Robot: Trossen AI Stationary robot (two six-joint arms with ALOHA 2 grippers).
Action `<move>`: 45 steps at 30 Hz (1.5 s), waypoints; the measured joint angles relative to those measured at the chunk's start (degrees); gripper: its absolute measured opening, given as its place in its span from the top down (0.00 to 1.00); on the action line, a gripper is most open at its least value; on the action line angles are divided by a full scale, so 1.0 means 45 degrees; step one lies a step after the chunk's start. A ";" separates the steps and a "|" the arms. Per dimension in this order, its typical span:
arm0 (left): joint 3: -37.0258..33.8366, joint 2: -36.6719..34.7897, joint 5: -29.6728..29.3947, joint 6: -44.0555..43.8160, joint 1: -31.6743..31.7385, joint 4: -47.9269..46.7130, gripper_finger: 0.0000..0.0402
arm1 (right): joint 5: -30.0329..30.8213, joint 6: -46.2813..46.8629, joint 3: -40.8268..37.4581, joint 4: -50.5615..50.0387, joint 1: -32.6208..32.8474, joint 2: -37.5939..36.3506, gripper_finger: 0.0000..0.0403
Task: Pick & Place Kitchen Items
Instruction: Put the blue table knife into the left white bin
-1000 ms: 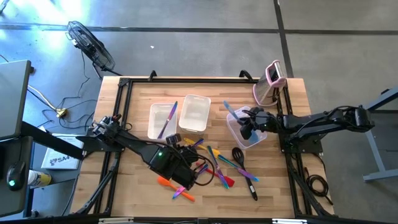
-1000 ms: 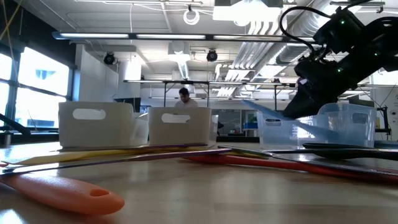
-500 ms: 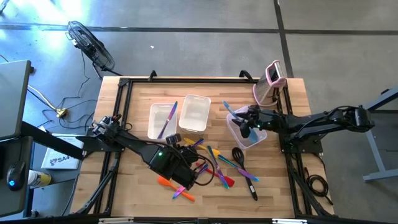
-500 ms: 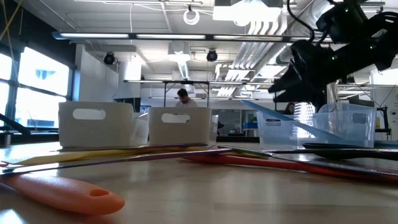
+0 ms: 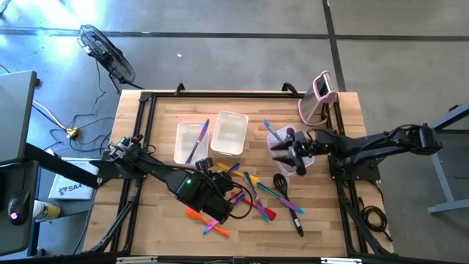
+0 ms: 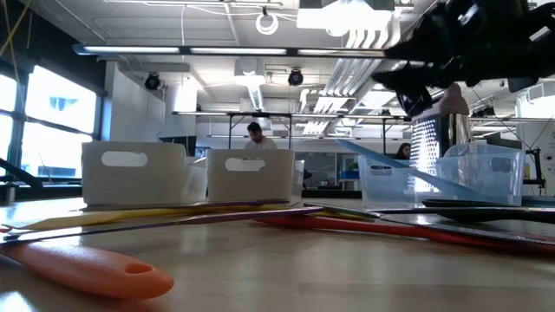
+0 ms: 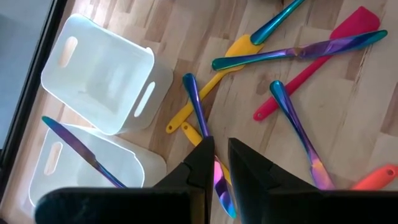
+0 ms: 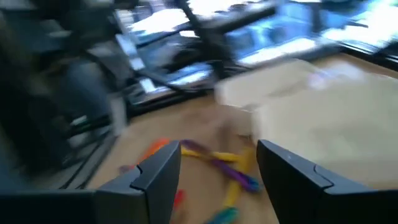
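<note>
Slim utensils lie scattered on the wooden table [image 5: 168,220]: purple, yellow, red and teal ones [image 5: 256,194], an orange one [image 5: 198,214] and a black one [image 5: 282,183]. My left gripper [image 5: 217,167] hangs over the heap's left end, nearly shut and empty, well above an iridescent purple-blue utensil [image 7: 194,102]. A light blue utensil [image 5: 268,127] leans on the rim of a clear tub [image 5: 293,163]. My right gripper [image 5: 282,147] stands open over that tub, pointing level toward the table's left, with nothing between its fingers [image 8: 155,177]. My left gripper holds nothing; the purple-blue utensil lies on the table below its two fingers. The fingers slant down and hang above the utensil, which lies over a yellow spatula [image 7: 214,81].
Two white tubs stand at the back: the left one [image 5: 192,143] holds a purple utensil [image 5: 199,138], the right one [image 5: 230,132] shows nothing inside. An upright pink-and-white gadget [image 5: 319,99] stands at the far right corner. An orange handle [image 6: 87,264] lies close to the low camera.
My right gripper has risen out of the clear tub, tipped up from pointing down to pointing level, and opened. The light blue utensil stays leaning on the tub.
</note>
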 joint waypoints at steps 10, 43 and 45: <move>0.0000 0.0010 0.0255 -0.0005 -0.0003 0.0005 0.89 | 0.1536 -0.2558 0.1592 -0.3054 0.3196 -0.0116 0.49; 0.0000 0.0010 0.1099 -0.0248 -0.0005 0.0109 0.89 | 0.2914 -0.1679 0.6479 -1.2859 0.6479 0.5197 0.50; 0.0000 0.0010 0.1099 -0.0248 -0.0005 0.0117 0.89 | 0.2516 -0.1911 0.6475 -1.2839 0.6210 0.5203 0.51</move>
